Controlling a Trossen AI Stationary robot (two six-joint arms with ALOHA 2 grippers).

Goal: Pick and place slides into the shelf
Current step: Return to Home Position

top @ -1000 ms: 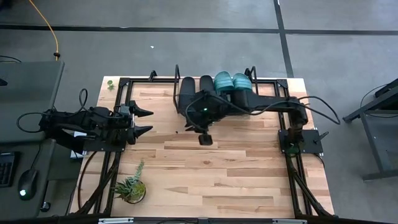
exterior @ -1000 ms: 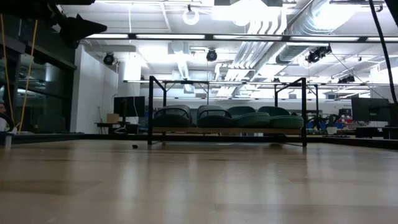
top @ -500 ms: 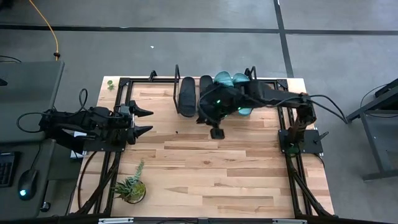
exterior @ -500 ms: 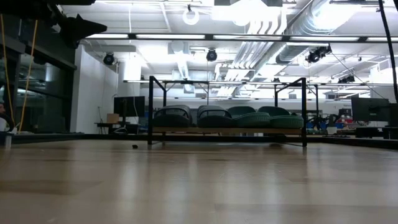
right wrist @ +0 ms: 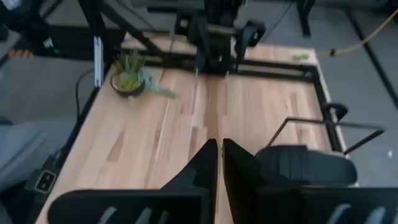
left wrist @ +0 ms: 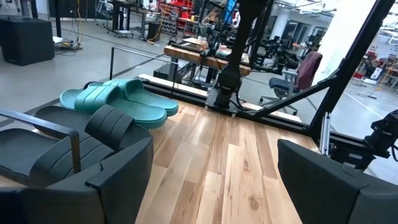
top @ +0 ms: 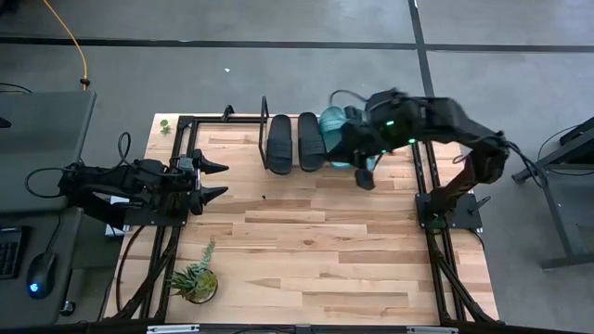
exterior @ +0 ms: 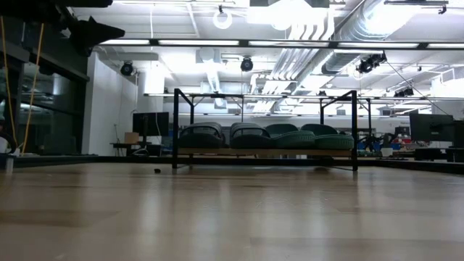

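Note:
The shelf (exterior: pixel 264 152) stands at the table's far edge, a wooden board between two black wire brackets. Two black slides (top: pixel 293 142) and two teal slides (top: pixel 331 123) rest side by side on it, soles down; the low view shows black slides (exterior: pixel 225 135) and teal slides (exterior: pixel 312 137) in a row. My right gripper (top: pixel 365 177) is shut with nothing in it, raised above the table in front of the teal slides; my arm hides part of them. My left gripper (top: pixel 215 181) waits open at the table's left side, pointing level toward the right.
A small potted plant (top: pixel 195 278) stands near the front left corner. Black frame rails (top: pixel 436 241) run along the table's left and right sides. A small dark speck (top: pixel 265 197) lies on the wood. Bare wood (top: pixel 306 250) fills the middle and front.
My right gripper has drawn away from the black slides, going up and toward the table's right edge, and now hangs by the teal slides. The black slides, which the arm covered before, show whole on the shelf. No slide has moved.

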